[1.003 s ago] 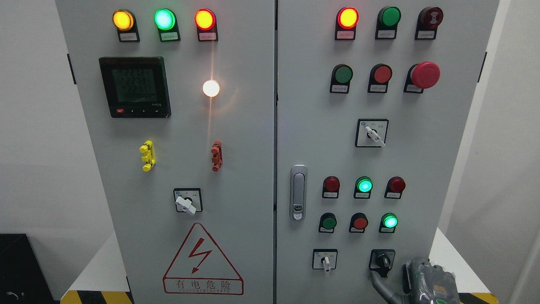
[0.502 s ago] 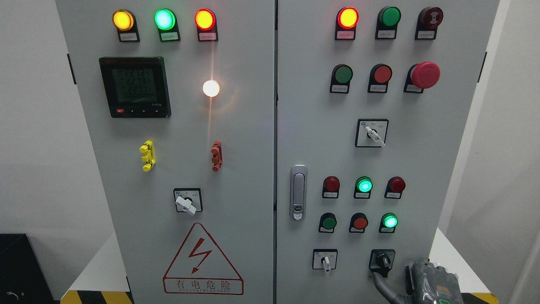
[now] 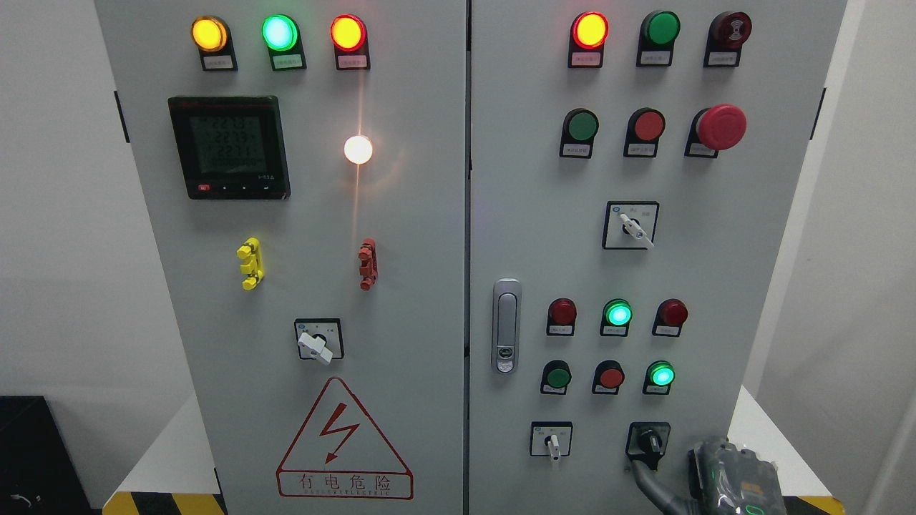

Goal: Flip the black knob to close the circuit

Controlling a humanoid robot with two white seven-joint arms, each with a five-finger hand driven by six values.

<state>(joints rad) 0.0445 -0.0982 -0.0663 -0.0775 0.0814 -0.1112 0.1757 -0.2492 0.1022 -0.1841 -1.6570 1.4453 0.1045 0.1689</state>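
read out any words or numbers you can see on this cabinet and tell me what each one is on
"有电危险": on the red warning triangle, left door.
English line under it: too small to read.
Meter digits: blurred.
Small labels under the lamps, buttons and black knob: too small.

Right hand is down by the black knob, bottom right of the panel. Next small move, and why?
Probably ease the right hand slightly to the right so the finger turns the black knob. The finger sits at the knob without visibly gripping it, and the knob's handle looks close to upright, so the turn seems not yet done.
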